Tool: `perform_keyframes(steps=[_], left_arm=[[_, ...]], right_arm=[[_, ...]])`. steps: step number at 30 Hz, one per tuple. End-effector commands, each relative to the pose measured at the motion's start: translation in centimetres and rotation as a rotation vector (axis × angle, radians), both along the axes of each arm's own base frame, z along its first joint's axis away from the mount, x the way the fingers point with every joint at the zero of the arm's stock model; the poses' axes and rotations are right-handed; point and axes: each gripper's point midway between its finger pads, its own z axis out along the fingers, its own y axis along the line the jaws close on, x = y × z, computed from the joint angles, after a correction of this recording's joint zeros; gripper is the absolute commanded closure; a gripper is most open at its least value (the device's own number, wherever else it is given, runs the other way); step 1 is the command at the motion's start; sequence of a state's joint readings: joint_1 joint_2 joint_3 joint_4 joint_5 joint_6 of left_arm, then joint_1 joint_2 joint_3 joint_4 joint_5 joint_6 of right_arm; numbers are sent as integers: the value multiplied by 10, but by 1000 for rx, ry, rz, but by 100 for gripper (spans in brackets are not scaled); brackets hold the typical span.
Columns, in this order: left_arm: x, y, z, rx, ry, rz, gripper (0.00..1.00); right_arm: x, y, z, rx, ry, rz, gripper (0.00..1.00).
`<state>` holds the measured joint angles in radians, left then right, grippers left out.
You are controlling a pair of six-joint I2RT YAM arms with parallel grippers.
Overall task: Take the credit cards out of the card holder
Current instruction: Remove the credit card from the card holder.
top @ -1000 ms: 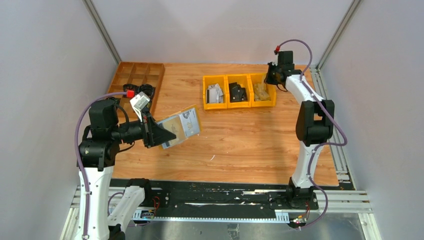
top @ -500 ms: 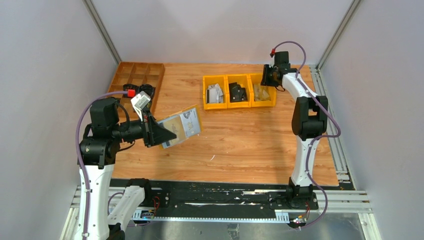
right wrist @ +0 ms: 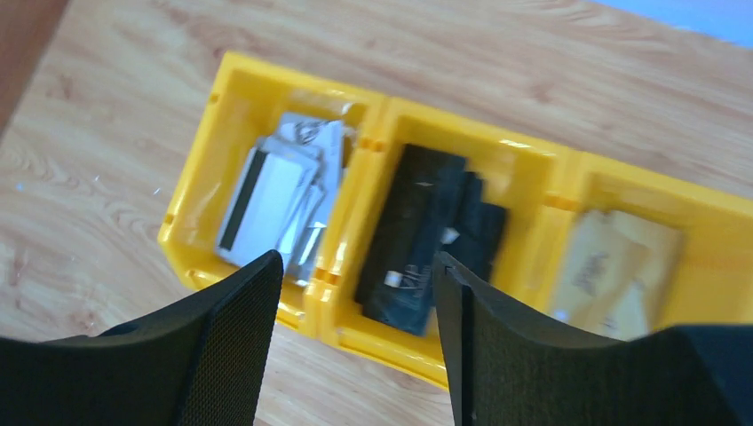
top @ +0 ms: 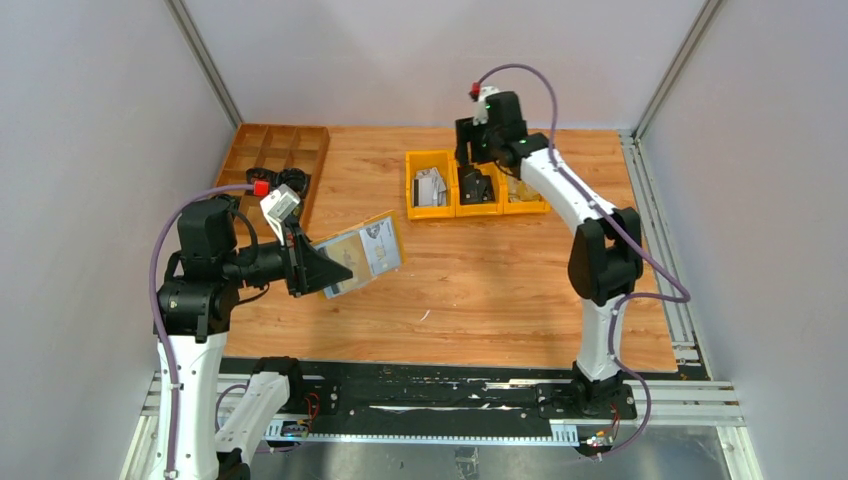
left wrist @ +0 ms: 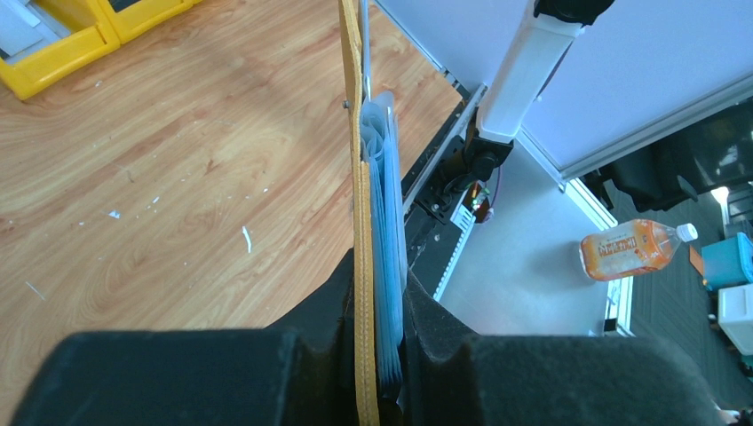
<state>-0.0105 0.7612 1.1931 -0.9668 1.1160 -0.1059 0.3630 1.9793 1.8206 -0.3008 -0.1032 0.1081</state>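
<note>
The mustard-yellow card holder (top: 362,253) hangs open above the table's left side, and my left gripper (top: 318,268) is shut on its near end. The left wrist view shows the holder edge-on (left wrist: 360,222), with its grey-blue sleeves (left wrist: 384,222) pinched between the left gripper's (left wrist: 377,355) pads. My right gripper (top: 470,163) hovers over the yellow bins at the back. It is open (right wrist: 355,337) and holds nothing. Whitish credit cards (right wrist: 280,195) lie in the left bin (top: 431,186).
Three joined yellow bins (right wrist: 373,146) stand at the back centre. The middle one holds black pieces (right wrist: 431,235) and the right one tan pieces (right wrist: 613,266). A wooden compartment tray (top: 280,150) with black cables (top: 280,182) sits back left. A bottle (left wrist: 635,248) lies off the table.
My right arm has swung left from the right-hand bin to over the left and middle bins, and its jaws have opened. The left arm and holder have not moved.
</note>
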Motion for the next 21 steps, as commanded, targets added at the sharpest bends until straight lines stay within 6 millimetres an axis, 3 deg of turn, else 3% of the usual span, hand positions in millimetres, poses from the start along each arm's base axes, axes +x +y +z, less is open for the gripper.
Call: perform_keyframes(steps=[1,4,7,11,16,21], left_arm=[[-9,-2,12,-16,-45,-25,100],[-10,-2,12,-18,-46,-24,100],[-12,-3,14,-20,-51,-25,100],[-13,-3,15,-22,-54,-27,100],[-16,-3,14,-21,-61,-28,100],[-19,-4,8,-30,-39,-35,100]], right_arm=[[-12,30,-73,-66,131,36,34],[-18,47,-96,-122,153,47,37],[-18,43,-109,-168,165,-17,43],[-26,39,-118,-181,166,-85,60],[-42,51,-128,-141,211,-112,83],[-69,64,-129,-188,216,-166,97]])
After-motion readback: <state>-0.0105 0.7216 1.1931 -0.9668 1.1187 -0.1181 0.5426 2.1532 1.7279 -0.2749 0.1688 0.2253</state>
